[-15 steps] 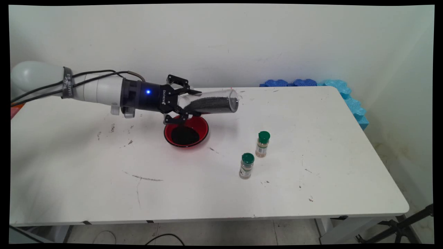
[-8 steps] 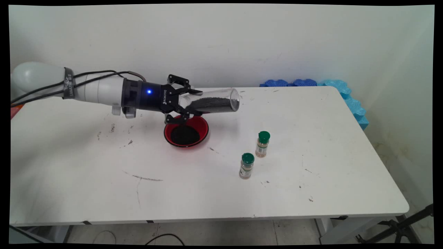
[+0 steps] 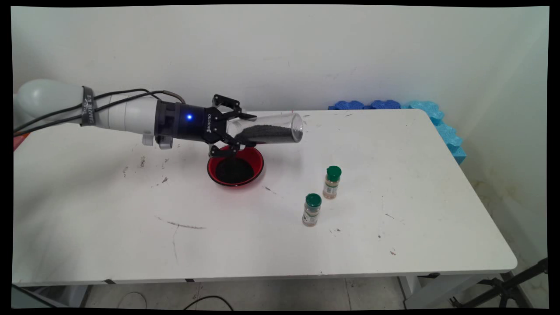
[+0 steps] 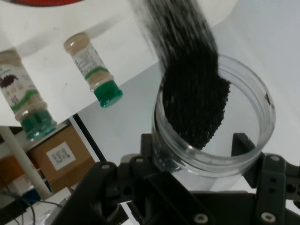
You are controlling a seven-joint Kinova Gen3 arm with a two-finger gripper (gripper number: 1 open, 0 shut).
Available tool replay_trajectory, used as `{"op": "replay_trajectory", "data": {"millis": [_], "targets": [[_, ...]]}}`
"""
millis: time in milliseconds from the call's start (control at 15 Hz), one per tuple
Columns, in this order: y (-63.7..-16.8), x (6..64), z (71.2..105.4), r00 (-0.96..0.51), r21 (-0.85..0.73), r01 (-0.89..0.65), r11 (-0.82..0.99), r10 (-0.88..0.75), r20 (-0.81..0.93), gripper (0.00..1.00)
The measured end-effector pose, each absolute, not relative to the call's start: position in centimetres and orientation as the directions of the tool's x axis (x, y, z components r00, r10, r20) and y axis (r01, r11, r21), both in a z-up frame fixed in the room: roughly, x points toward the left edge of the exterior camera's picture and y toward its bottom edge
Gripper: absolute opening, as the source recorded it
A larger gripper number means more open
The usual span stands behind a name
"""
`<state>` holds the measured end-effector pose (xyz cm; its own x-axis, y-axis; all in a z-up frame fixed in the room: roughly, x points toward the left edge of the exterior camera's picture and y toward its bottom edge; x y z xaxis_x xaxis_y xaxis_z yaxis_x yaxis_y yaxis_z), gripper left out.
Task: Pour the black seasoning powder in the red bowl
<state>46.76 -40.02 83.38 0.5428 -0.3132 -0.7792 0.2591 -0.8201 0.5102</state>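
My gripper [image 3: 242, 129] is shut on a clear jar [image 3: 272, 128] that lies almost level, reaching out to the right from the fingers. Black granules [image 3: 267, 134] lie along the jar's lower side. Just below the hand stands a red bowl [image 3: 259, 162] holding a heap of the same black granules [image 3: 232, 170]. In the hand view the jar [image 4: 243, 117] sits between the two fingers [image 4: 147, 143], and the dark granules [image 4: 194, 101] pour out of its open mouth in a stream. The bowl's red rim [image 4: 42, 2] shows at the top edge.
Two small spice jars with green caps [image 3: 332, 181] [image 3: 312, 210] stand upright to the right of the bowl; the hand view shows both [image 4: 96, 70] [image 4: 21, 105]. Blue foam blocks [image 3: 437, 118] line the table's far right corner.
The hand and the jar have hardly moved. The granules inside have settled into a thinner band along its lower side.
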Motion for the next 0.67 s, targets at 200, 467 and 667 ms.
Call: {"op": "replay_trajectory", "data": {"millis": [200,467,667], "targets": [[-40.4,46.9,83.4,0.574,0.576,0.203,-0.792,-0.38,-0.725,0.0],[-41.2,47.1,83.9,0.621,0.694,0.082,-0.716,-0.508,-0.597,0.0],[-41.8,47.1,84.3,0.636,0.768,-0.026,-0.64,-0.603,-0.481,0.0]]}}
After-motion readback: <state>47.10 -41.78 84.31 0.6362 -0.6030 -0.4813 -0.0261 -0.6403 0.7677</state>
